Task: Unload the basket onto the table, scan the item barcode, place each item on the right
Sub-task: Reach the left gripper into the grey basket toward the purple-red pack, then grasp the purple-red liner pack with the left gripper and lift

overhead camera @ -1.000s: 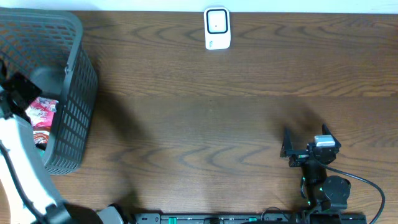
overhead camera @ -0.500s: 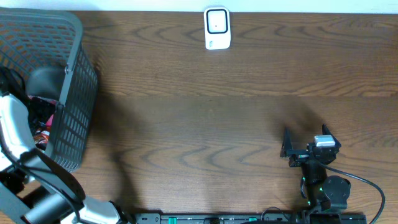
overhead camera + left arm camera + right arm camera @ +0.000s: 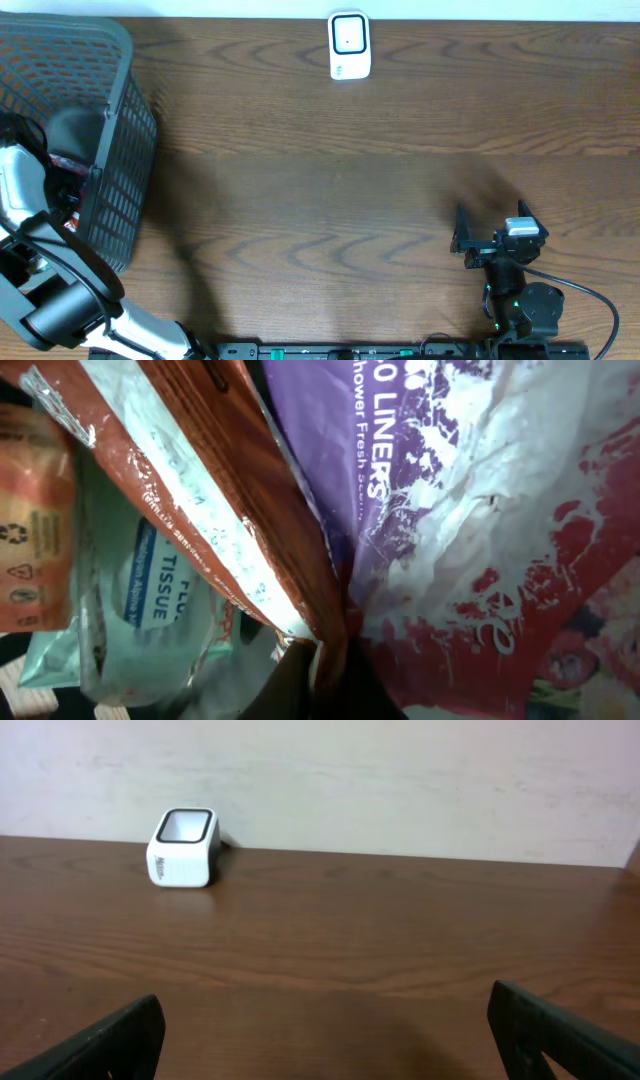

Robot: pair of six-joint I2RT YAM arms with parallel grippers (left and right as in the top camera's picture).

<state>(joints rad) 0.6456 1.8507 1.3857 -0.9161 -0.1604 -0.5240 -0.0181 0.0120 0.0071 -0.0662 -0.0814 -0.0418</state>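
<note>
**Overhead:** The left arm (image 3: pixel 20 185) reaches down into the dark mesh basket (image 3: pixel 125 150) at the table's (image 3: pixel 330 200) left edge. Its fingers are hidden among the packs inside. The right gripper (image 3: pixel 462 232) rests low on the right side of the table, well apart from the basket. The white barcode scanner (image 3: pixel 349 45) stands at the far edge, well ahead of the right fingers.

**Left wrist:** The left gripper (image 3: pixel 325 660) is closed, its dark fingers (image 3: pixel 290 685) pinching the lower end of a red-brown pouch (image 3: pixel 230 490) with a white sealed edge. Just to one side of the fingers lies a purple liner pack (image 3: pixel 400 450), running into a red-and-white printed wrapper (image 3: pixel 540 580). On the other side sits a pale green tissue pack (image 3: pixel 140 620). Beyond that is an orange pack (image 3: pixel 35 510) with recycling marks. All of them press against one another.

**Right wrist:** The right gripper's two fingers (image 3: pixel 110 1040) stand wide apart with only bare tabletop between them. The scanner stands far ahead of them, toward the left finger's side, near the pale wall (image 3: pixel 400 780).
</note>
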